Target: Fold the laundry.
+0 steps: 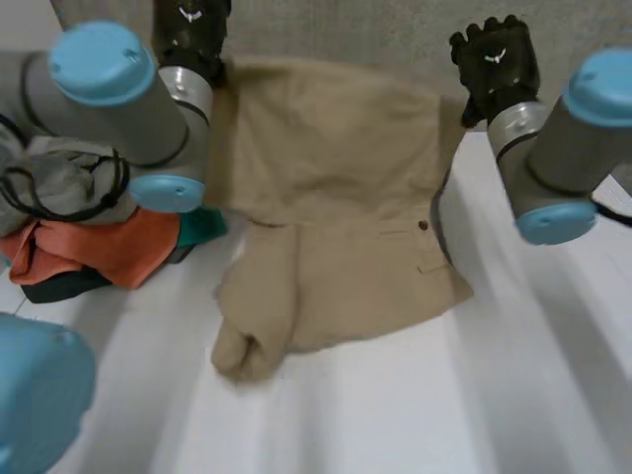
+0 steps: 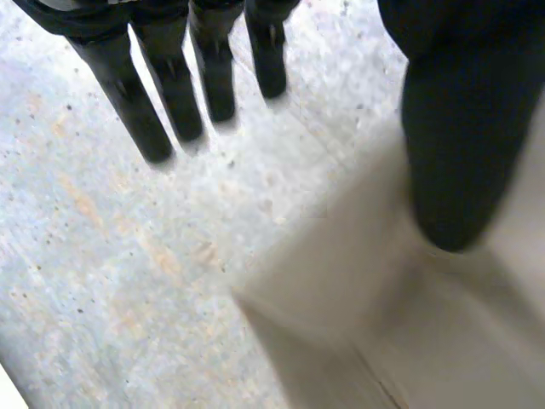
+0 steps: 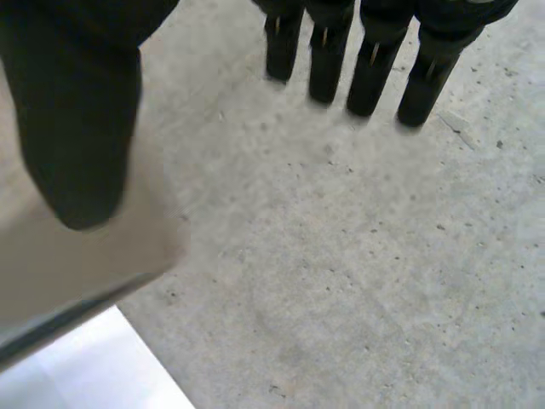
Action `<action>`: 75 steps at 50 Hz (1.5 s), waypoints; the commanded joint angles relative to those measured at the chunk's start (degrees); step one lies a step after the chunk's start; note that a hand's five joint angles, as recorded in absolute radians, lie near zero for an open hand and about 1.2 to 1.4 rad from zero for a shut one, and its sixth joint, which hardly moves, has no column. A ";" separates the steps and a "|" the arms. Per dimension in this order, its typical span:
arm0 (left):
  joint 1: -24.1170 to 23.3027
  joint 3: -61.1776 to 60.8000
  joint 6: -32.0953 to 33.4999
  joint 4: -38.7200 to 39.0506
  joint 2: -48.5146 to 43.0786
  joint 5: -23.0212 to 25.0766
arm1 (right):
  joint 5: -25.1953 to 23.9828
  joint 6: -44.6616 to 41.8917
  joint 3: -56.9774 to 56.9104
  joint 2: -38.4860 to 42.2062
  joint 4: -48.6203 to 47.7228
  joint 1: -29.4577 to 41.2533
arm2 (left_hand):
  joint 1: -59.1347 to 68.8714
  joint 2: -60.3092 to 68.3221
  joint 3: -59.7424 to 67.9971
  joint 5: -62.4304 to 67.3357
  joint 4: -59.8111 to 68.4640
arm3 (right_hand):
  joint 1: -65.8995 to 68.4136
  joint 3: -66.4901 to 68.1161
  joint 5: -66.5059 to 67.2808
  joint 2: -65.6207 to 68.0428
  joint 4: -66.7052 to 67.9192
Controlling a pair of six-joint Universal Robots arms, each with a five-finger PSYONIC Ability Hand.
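A beige garment [image 1: 336, 197] is partly lifted off the white table [image 1: 395, 405], with one part folded into a roll near the front. Its far edge is raised above the table's back edge. My left hand [image 1: 193, 25] holds up the garment's far left corner. In the left wrist view its fingers [image 2: 170, 94] are straight, the thumb [image 2: 468, 153] stands apart, and the beige cloth [image 2: 409, 324] is held at the thumb. My right hand [image 1: 494, 59] is at the far right corner. Its fingers [image 3: 375, 68] are straight over the floor, with the garment's corner [image 3: 68, 264] below the thumb [image 3: 77, 128].
A pile of laundry sits at the table's left: an orange cloth [image 1: 109, 247], a grey one [image 1: 59, 178] and a teal one [image 1: 202, 227]. Speckled grey floor [image 3: 358, 281] lies beyond the table's far edge.
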 commanded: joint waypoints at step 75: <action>-11.28 -93.58 3.15 9.19 46.16 -3.59 | -13.16 -14.97 48.02 -26.77 20.58 -7.68 | 63.53 57.86 56.62 57.46 56.94 | 60.23 57.12 58.16 59.32 57.10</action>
